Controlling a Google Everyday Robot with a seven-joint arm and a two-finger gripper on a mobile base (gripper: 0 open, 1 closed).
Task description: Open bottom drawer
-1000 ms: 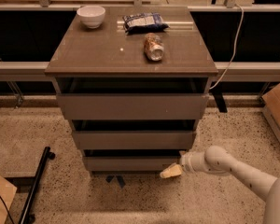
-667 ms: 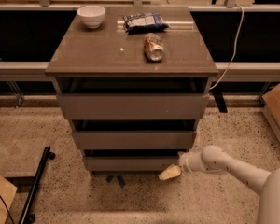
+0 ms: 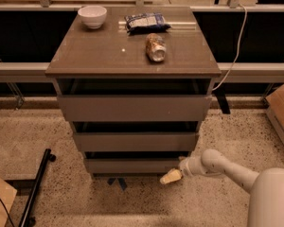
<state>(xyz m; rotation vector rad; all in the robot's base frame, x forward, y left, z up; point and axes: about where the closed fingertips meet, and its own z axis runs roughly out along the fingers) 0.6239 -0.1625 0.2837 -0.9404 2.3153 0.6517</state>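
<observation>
**Bottom drawer barely out, if at all; the pull is yet to be made.**

On the speckled floor (image 3: 61,141) stands the three-drawer cabinet (image 3: 135,109), and the bottom drawer (image 3: 132,165) is its lowest tier, with a flat front showing only a narrow dark gap above. You may judge the task as hardly begun, since the whole opening stroke is left. The arm (image 3: 227,167) reaches in from the lower right and sets the end effector (image 3: 171,176) at the drawer's lower right corner, touching or just beside the front. The end effector is spread, not pressed together. A cardboard box (image 3: 283,109) sits at the right edge. The tabletop (image 3: 99,56) carries a snack bag (image 3: 146,21), a white bowl (image 3: 92,16) and a can (image 3: 155,47) on its side.
</observation>
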